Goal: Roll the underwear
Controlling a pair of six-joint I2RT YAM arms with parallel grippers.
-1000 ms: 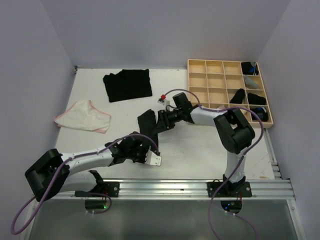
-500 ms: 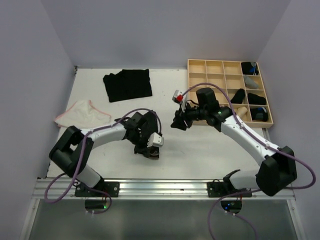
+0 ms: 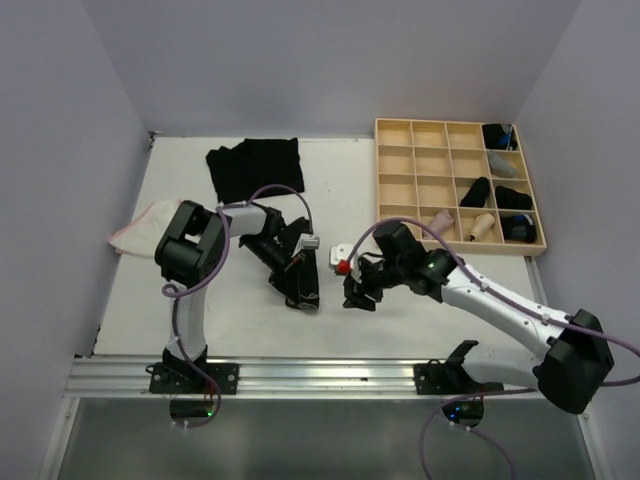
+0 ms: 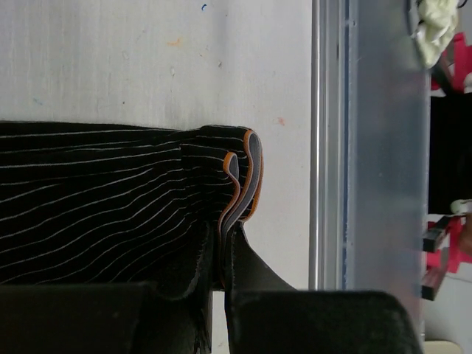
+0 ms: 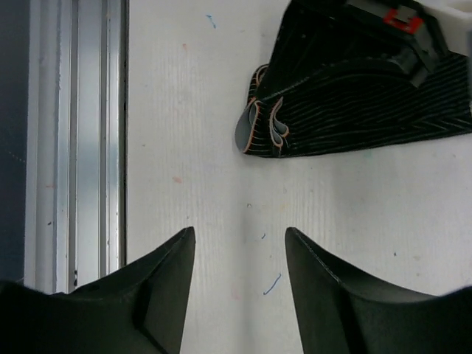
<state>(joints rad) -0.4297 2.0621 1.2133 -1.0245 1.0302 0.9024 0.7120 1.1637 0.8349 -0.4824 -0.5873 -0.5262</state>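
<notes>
A black striped underwear [image 4: 110,199] with a grey, orange-edged waistband lies bunched on the white table. My left gripper [image 4: 225,269] is shut on its folded waistband edge; in the top view that gripper [image 3: 303,292] sits low over the dark underwear [image 3: 290,283] at mid-table. My right gripper [image 3: 352,292] hovers just right of it, open and empty. In the right wrist view my right gripper [image 5: 240,236] faces the underwear [image 5: 354,110], a short gap of bare table between them. A black underwear pile [image 3: 255,168] lies at the back, and a whitish pink-edged underwear [image 3: 145,225] lies at the left.
A pale wooden grid tray [image 3: 378,170] stands at the back right, with several dark and pale rolls in its right-hand cells. The metal rail [image 3: 330,375] runs along the near edge. The left arm's elbow [image 3: 190,245] overlaps the whitish piece.
The left arm has folded back, keeping its gripper and the striped underwear at mid-table. The right gripper has let go, moved up and toward the near edge, and opened wider.
</notes>
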